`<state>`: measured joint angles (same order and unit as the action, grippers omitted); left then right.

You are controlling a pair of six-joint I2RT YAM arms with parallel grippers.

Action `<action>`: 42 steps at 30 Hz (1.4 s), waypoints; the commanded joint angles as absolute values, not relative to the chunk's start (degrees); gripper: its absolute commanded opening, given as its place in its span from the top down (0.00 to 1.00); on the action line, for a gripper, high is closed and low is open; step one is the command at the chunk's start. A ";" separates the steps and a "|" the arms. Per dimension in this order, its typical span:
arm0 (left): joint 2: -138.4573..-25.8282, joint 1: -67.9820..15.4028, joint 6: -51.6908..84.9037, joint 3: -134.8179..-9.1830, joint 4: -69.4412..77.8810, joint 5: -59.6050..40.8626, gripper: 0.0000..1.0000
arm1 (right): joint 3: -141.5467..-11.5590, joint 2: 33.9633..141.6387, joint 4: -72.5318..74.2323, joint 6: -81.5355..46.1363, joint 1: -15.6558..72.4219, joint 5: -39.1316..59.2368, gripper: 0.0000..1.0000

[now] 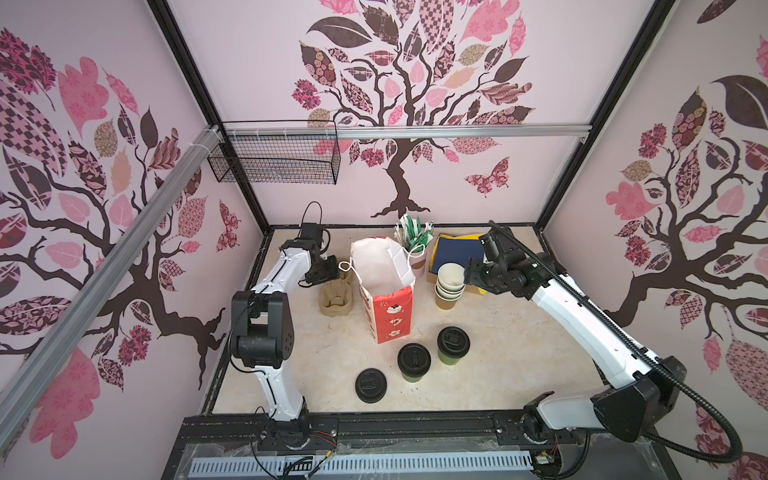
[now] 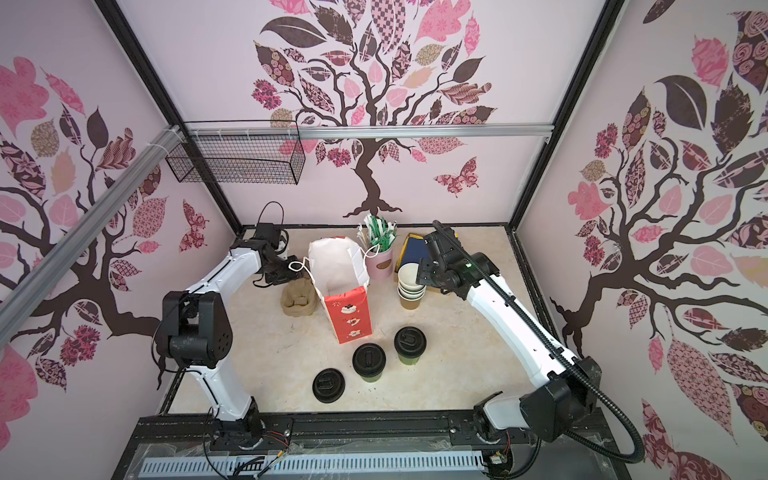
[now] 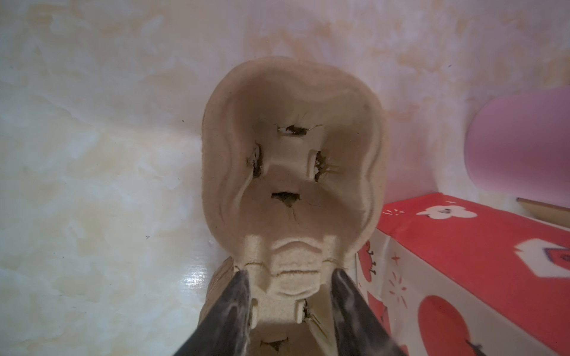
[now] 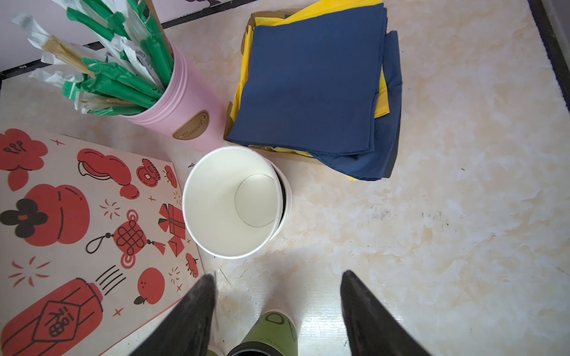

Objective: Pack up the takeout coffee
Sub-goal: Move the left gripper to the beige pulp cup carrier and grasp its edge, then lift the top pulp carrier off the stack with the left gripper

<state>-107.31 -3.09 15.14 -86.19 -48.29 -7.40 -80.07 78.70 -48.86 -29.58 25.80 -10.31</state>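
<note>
While left pincer (image 3: pixel 290 272) and right pincer (image 4: pixel 277 274) gape, marbled tabletop (image 1: pixel 519 353) sits inside pink tree-printed walls (image 1: pixel 478 195)

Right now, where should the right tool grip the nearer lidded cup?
Probably the wall of the lidded cup, below its black lid, level from the right: it stands upright, the lid overhangs, and the other lidded cup stands close on its left.

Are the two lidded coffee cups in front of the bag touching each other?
Apart. In both top views a clear gap shows between the lid of the nearer lidded cup and the farther lidded cup.
</note>
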 commanded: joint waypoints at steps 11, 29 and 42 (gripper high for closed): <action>-109.88 -4.74 14.68 -90.93 -51.19 -4.57 0.47 | -82.04 76.55 -50.01 -29.95 25.51 -11.42 0.32; -113.11 -6.73 11.10 -92.95 -52.58 -1.02 0.52 | -82.09 76.29 -50.03 -31.05 25.47 -11.59 0.32; -110.60 -7.04 10.58 -94.48 -53.84 1.32 0.73 | -81.13 75.10 -49.83 -31.64 25.52 -11.86 0.32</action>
